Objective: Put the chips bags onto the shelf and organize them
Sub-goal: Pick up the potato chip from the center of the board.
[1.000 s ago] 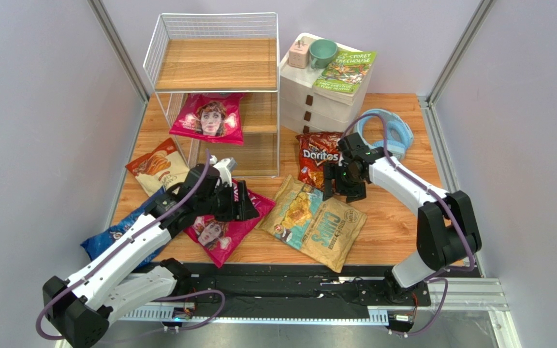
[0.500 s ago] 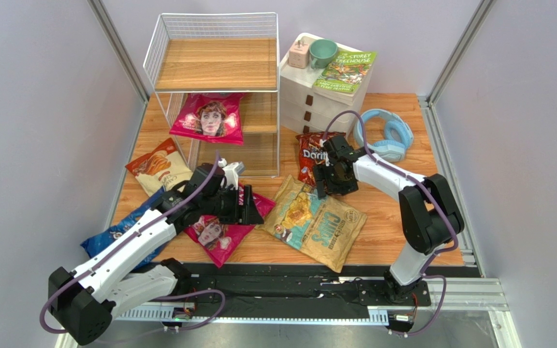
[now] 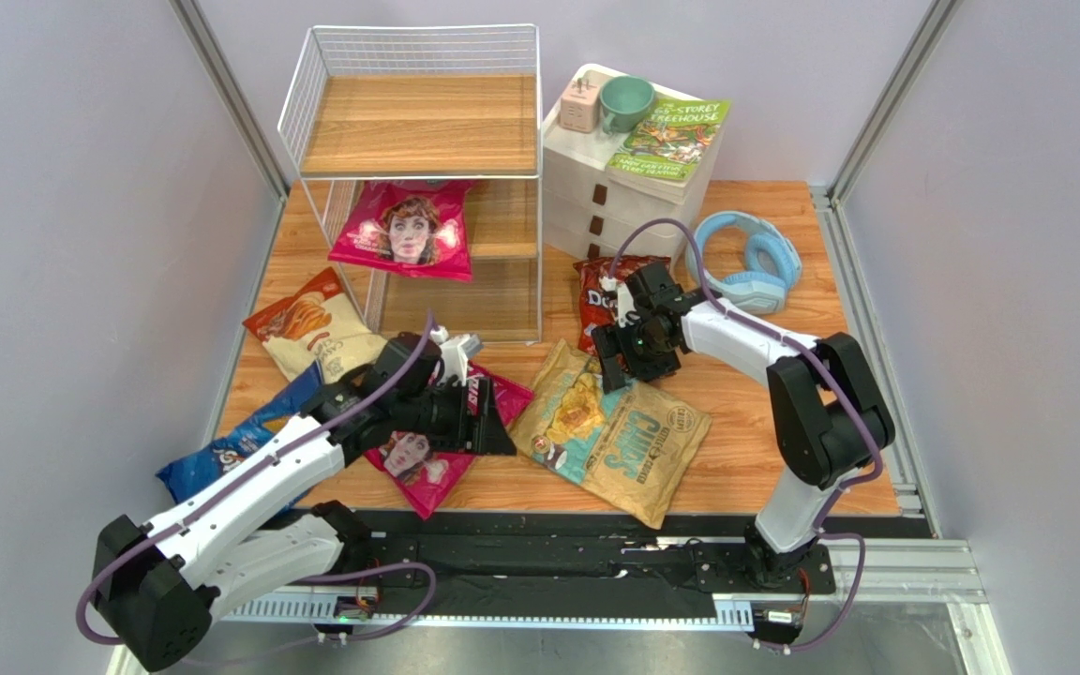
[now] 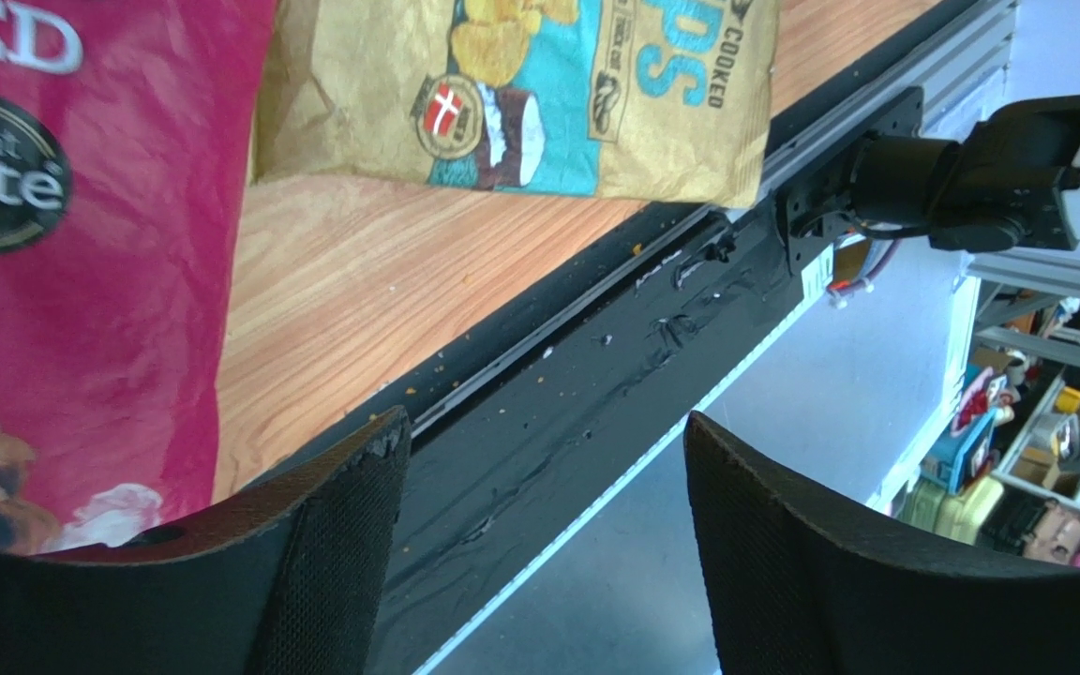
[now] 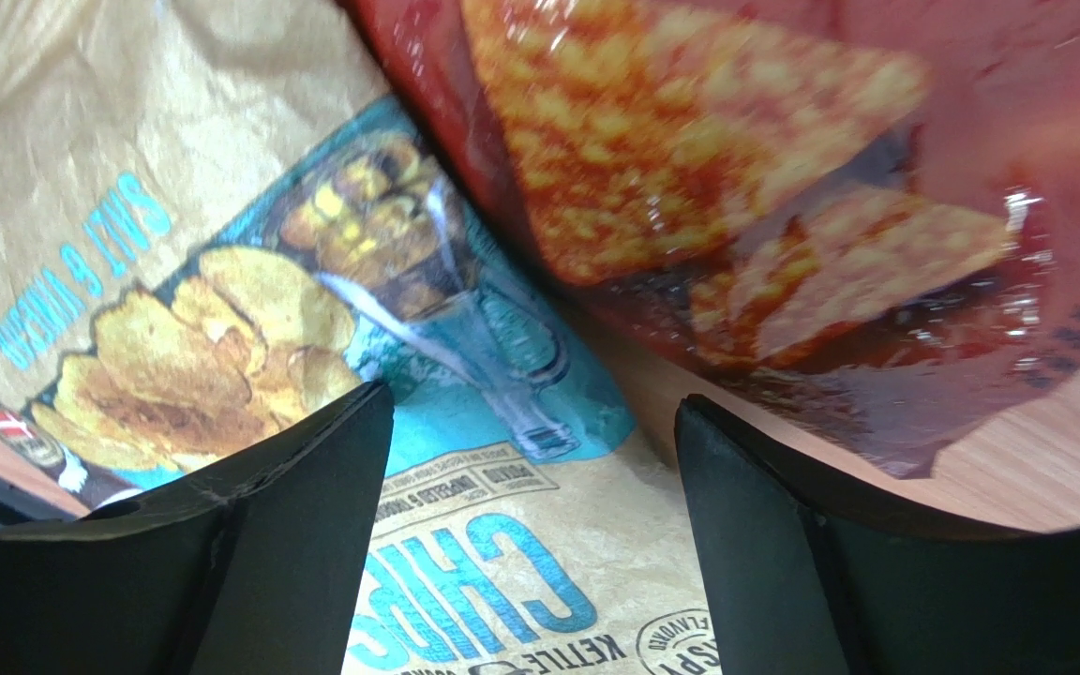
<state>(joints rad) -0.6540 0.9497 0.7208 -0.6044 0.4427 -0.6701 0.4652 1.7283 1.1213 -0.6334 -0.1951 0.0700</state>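
Note:
The white wire shelf (image 3: 419, 127) holds one magenta chips bag (image 3: 405, 225) on its middle tier. On the table lie a second magenta bag (image 3: 426, 461) (image 4: 81, 281), a tan-and-teal CHIPS bag (image 3: 623, 439) (image 5: 222, 253), a red Doritos bag (image 3: 597, 288) (image 5: 785, 169), a blue bag (image 3: 229, 450) and an orange-and-cream bag (image 3: 309, 326). My left gripper (image 3: 492, 419) (image 4: 546, 436) hangs open over the magenta bag's right edge, holding nothing. My right gripper (image 3: 616, 366) (image 5: 532, 408) is open above the seam between the CHIPS bag and the red Doritos.
A white drawer unit (image 3: 616, 197) beside the shelf carries a green book (image 3: 673, 134), a green cup (image 3: 626, 101) and a small pink pot (image 3: 581, 101). Blue headphones (image 3: 750, 260) lie behind the right arm. A black rail (image 3: 574, 542) (image 4: 616, 352) runs along the table's near edge.
The right gripper has swung left and nearer, from over the red Doritos to the CHIPS bag's top edge. The left gripper has slid right and nearer across the magenta bag.

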